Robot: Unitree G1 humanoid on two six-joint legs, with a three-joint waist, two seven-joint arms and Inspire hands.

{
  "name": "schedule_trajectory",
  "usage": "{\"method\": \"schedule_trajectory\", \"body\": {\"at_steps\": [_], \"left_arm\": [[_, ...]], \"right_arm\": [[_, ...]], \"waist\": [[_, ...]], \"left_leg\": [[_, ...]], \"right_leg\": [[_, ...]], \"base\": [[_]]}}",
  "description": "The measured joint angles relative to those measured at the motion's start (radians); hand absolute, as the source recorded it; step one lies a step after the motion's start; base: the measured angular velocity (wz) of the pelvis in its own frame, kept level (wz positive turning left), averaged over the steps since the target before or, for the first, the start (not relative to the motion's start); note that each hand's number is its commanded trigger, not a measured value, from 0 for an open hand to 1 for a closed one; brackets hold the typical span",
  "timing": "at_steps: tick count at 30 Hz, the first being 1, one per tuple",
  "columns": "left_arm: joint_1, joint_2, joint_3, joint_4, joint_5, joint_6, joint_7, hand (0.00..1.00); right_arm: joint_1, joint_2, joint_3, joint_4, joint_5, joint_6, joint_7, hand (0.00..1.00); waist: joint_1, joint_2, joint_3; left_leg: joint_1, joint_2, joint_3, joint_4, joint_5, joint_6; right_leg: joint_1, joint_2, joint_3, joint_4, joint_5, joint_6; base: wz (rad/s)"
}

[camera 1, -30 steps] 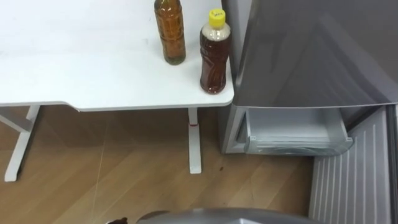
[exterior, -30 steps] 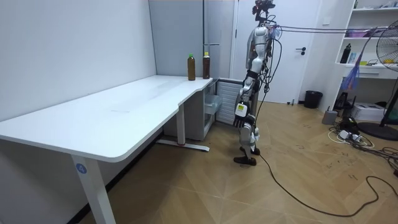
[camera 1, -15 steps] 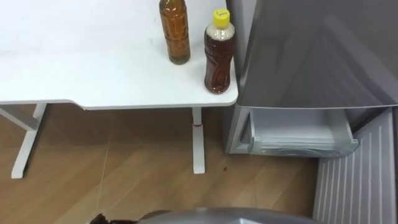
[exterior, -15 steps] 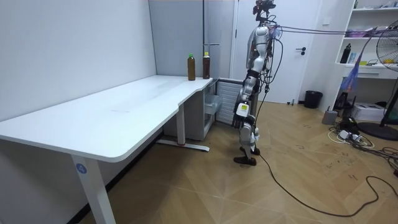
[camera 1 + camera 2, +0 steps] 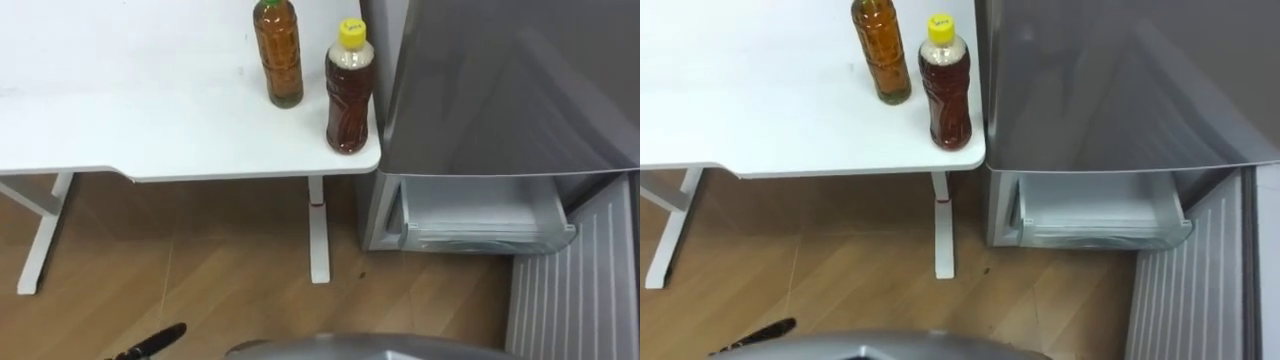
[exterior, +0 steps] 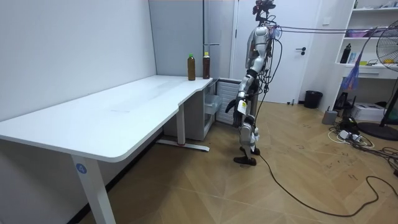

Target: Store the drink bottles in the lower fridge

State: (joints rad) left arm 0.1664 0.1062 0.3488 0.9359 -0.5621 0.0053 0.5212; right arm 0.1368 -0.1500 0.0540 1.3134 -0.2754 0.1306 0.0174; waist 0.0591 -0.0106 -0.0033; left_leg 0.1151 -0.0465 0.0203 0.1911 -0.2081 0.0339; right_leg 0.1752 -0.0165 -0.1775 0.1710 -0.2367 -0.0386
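standing before the grey fridge (image 5: pixel 500 90), whose pale lower drawer (image 5: pixel 480 215) is open to receive drinks. the green-capped amber tea bottle (image 5: pixel 277 55) and yellow-capped brown bottle (image 5: pixel 347 95) stand upright on the white table (image 5: pixel 150 130) corner beside it, probably within easy reach. the left hand (image 5: pixel 150 345) shows low, its grip i cannot tell.

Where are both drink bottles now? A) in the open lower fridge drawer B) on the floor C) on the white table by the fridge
C: the yellow-capped bottle and the second bottle stand upright on the corner of the white table, beside the fridge.
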Motion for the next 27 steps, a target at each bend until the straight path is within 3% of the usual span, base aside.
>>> {"method": "schedule_trajectory", "body": {"at_steps": [4,8,11,13,21,27], "left_arm": [[0.002,0.002,0.022,-0.182,-0.018,-0.077,0.16,0.0],[0.002,0.002,-0.016,-0.349,-0.01,-0.152,0.291,0.0],[0.005,-0.001,-0.016,-0.47,-0.007,-0.173,0.353,0.0],[0.004,-0.001,-0.015,-0.514,0.054,-0.185,0.38,0.0],[-0.002,0.014,-0.012,-0.796,0.218,-0.225,0.41,0.0],[-0.002,0.031,-0.011,-1.04,0.26,-0.225,0.34,0.0]], "right_arm": [[0.004,-0.006,-0.009,-0.032,0.003,-0.017,-0.018,0.0],[0.003,-0.006,-0.008,-0.049,0.004,-0.043,-0.018,0.0],[0.018,-0.006,-0.008,-0.091,0.004,-0.057,-0.021,0.0],[0.02,-0.005,-0.01,-0.092,0.002,-0.068,-0.023,0.0],[0.023,-0.004,-0.01,-0.09,0.008,-0.078,-0.016,0.0],[0.017,-0.004,-0.013,-0.063,0.042,-0.079,0.004,0.0]], "waist": [[0.001,0.0,-0.0005],[0.0,0.007,-0.0035],[0.002,0.007,-0.004],[0.0,0.009,-0.0044],[-0.009,0.009,-0.0025],[-0.027,0.006,0.0]], "left_leg": [[-0.001,-0.001,-0.001,0.0,0.0,0.0],[-0.009,-0.002,-0.015,0.002,0.0,0.0],[-0.008,-0.003,-0.027,0.004,0.0,0.0],[-0.004,-0.004,-0.028,0.006,0.0,0.0],[-0.007,-0.006,-0.035,0.009,0.0,0.0],[-0.015,-0.009,-0.049,0.009,0.0,0.0]], "right_leg": [[-0.001,0.0,0.001,-0.001,0.0,0.0],[-0.003,0.0,-0.001,-0.002,0.0,0.0],[-0.005,0.001,-0.003,-0.002,0.0,0.0],[-0.001,0.001,-0.002,-0.002,0.0,0.0],[-0.001,0.002,0.002,-0.003,0.0,0.0],[-0.002,0.002,-0.004,-0.019,0.001,0.001]], "base": [[0.0],[0.01],[0.0],[0.0],[0.0],[0.05]]}}
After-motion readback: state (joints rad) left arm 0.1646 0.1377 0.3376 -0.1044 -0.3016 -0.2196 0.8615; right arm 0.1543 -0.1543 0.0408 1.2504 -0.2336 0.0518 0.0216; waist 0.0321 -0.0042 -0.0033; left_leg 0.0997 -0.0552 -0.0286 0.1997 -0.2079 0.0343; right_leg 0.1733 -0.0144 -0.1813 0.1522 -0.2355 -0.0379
